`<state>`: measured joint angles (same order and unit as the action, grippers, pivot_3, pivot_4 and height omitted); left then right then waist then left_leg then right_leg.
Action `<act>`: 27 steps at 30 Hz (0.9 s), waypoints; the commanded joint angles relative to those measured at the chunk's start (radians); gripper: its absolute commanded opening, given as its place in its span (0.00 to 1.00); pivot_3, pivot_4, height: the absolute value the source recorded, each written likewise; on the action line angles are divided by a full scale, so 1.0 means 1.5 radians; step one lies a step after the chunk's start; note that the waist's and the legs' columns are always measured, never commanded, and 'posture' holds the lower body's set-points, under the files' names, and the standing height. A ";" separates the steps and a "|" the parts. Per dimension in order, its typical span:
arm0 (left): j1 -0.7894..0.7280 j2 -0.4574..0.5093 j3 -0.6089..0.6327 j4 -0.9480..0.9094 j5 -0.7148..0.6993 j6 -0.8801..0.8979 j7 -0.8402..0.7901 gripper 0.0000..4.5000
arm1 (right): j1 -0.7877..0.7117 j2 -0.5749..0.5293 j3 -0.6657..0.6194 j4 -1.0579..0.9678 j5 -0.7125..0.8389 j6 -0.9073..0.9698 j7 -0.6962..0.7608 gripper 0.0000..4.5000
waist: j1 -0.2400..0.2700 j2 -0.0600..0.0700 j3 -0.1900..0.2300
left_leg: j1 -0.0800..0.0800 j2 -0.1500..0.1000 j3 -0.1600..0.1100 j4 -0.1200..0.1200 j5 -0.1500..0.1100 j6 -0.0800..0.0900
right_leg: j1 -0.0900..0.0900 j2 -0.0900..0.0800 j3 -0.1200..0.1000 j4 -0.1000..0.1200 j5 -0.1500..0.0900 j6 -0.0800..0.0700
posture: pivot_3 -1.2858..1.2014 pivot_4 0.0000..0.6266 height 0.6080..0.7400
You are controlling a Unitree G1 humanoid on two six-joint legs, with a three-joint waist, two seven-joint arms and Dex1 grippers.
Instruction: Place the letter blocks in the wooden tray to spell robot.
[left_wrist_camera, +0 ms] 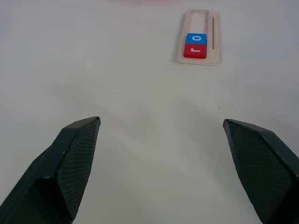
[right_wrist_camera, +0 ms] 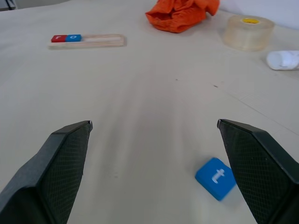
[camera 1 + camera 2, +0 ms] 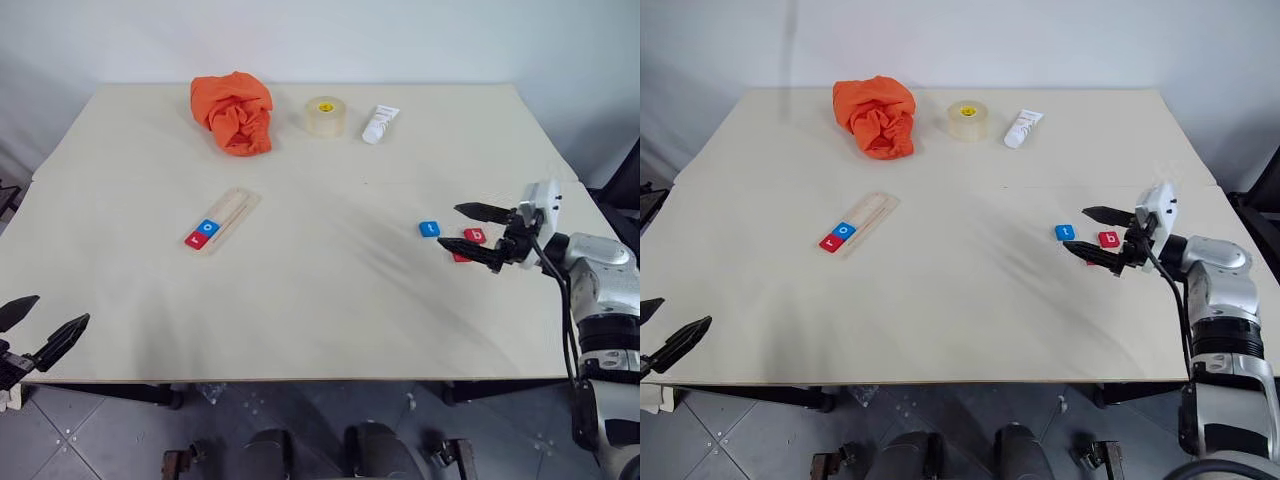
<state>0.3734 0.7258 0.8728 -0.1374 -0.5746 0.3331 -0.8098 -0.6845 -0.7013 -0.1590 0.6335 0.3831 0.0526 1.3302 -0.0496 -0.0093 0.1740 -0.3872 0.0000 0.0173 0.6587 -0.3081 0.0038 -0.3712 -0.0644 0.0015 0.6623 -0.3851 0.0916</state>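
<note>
The wooden tray [image 3: 236, 205] lies left of the table's middle. A red r block [image 3: 195, 238] and a blue o block [image 3: 208, 227] sit side by side at its near end. On the right side of the table lie a blue t block [image 3: 429, 229] and a red b block [image 3: 475, 236]. Another red block [image 3: 460, 257] is partly hidden under a finger. My right gripper [image 3: 450, 226] hovers open just right of the t block [image 2: 216, 178], nothing between its fingers. My left gripper [image 3: 60, 309] is open and empty at the table's front left edge, facing the tray [image 1: 200, 37].
At the back of the table sit a crumpled orange cloth [image 3: 233, 112], a roll of clear tape [image 3: 325, 115] and a white tube [image 3: 380, 124]. The pale tabletop [image 3: 320, 300] lies bare between the tray and the loose blocks.
</note>
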 commanded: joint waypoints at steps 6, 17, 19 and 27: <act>-0.128 0.109 -0.088 -0.044 -0.029 0.188 0.071 0.99 | 0.007 -0.002 0.011 -0.067 0.002 -0.021 0.039 1.00 | 0.004 0.000 0.000 | 0.000 0.000 0.000 0.000 0.000 0.000 | 0.000 0.000 0.000 0.000 0.000 0.000 | 0.52 0.24 1.00; -0.497 0.186 -0.372 0.106 0.084 0.349 0.163 0.99 | 0.040 0.007 0.005 -0.116 0.010 -0.016 0.009 1.00 | 0.008 0.000 0.000 | -0.001 0.000 0.000 0.000 0.001 -0.001 | -0.002 0.000 0.000 0.004 0.000 0.000 | 0.52 0.24 1.00; -0.558 0.178 -0.418 0.141 0.102 0.363 0.159 0.99 | 0.045 0.006 0.005 -0.121 0.011 -0.014 0.006 1.00 | 0.009 0.000 0.000 | -0.001 0.000 0.000 0.001 0.001 -0.001 | -0.002 0.001 0.000 0.005 0.000 0.000 | 0.52 0.24 1.00; -0.770 0.103 -0.549 0.348 0.164 0.414 0.149 0.99 | 0.046 0.002 0.008 -0.124 0.006 -0.010 -0.003 1.00 | 0.015 -0.001 0.001 | -0.002 -0.001 0.000 0.004 0.001 -0.001 | -0.003 0.001 0.000 0.007 0.000 0.000 | 0.52 0.24 1.00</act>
<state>-0.7453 0.8760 0.0574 0.3421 -0.3603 0.9566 -0.5843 -0.6065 -0.6840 -0.1272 0.4730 0.3818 0.0434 1.3296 -0.0272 -0.0104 0.1748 -0.3899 -0.0014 0.0171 0.6657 -0.3068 0.0016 -0.3751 -0.0630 0.0014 0.6735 -0.3848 0.0919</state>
